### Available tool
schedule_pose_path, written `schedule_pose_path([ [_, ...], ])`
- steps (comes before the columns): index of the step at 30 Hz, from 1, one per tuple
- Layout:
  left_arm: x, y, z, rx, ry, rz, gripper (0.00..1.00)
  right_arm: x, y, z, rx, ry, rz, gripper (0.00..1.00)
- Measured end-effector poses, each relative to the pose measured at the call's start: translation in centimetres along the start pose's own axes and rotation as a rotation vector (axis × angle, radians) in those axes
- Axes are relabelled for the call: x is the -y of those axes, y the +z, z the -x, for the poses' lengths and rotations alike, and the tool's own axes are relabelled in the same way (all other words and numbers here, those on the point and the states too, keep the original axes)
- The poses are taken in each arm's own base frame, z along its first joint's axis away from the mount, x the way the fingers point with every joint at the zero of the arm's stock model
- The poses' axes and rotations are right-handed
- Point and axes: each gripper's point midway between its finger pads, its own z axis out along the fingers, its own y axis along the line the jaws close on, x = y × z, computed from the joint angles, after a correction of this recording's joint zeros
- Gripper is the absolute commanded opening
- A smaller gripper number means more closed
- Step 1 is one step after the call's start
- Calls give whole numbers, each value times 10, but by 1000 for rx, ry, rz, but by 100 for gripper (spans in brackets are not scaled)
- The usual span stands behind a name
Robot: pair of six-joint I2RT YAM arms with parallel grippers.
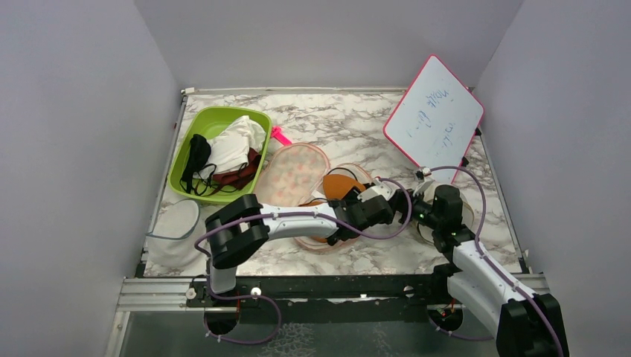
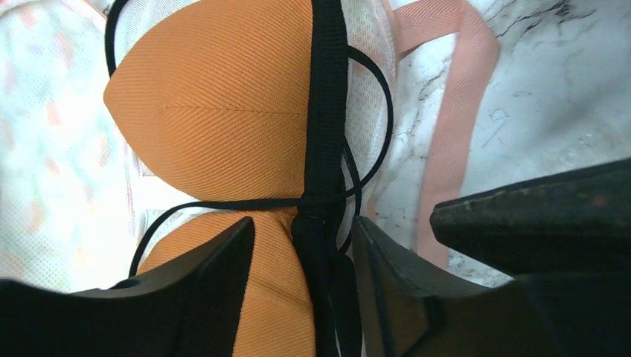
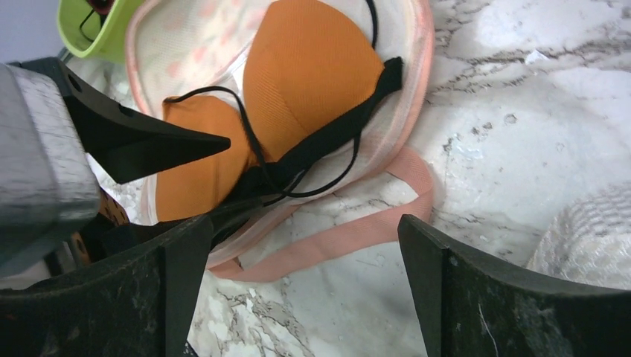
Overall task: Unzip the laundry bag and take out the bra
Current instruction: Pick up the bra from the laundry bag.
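The left fingers [image 2: 201,290] stand a narrow way apart on either side of the bra [image 2: 216,111], at the spot where its black centre band and thin black straps meet between the two orange cups. The fabric fills the gap between them, but I cannot tell whether they are pressing on it. The right fingers [image 3: 476,297] are spread wide just to the right of this, with only bare marble and a loose strip of pink edging [image 3: 350,230] between them.

The bra lies cups up on the laundry bag [image 1: 298,175]. The bag is unzipped and spread flat, so its pale mesh lining and pink rim show around the cups. Bag and bra sit at the middle of the desk [image 1: 342,119], the bra at the bag's near right end, where both arms meet.

A white mesh pouch [image 3: 588,230] lies on the desk just right of the right fingers. At the far left a green basket [image 1: 223,111] holds white, black and dark red garments, and a small pink item [image 1: 280,135] lies just beside its right edge. A round white pouch [image 1: 175,219] lies at the near left. A pink-framed whiteboard [image 1: 435,119] stands tilted at the far right.
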Motion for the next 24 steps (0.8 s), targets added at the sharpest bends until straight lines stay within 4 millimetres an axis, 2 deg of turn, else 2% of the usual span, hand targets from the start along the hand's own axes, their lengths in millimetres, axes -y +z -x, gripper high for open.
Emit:
schedule_pose_path([
  [2,0,6,-2,-7,5,10,42,5,0,1,7,12,-32,93],
  [7,-2,17,-11,-13,1,19,52,24,-1,0,17,70,-150,93],
  [10,-3,22,-17,-13,-1,20,51,29,-2,0,19,84,-183,93],
  [14,-7,28,-25,-19,-5,27,41,31,-2,0,18,87,-190,93],
  [18,-8,31,-27,-17,-7,30,16,30,-2,0,20,86,-190,93],
  [19,-9,31,-27,-16,-8,30,12,30,-2,0,20,86,-190,93],
  [24,-10,26,-22,1,-16,21,4,30,-3,1,22,85,-189,92],
])
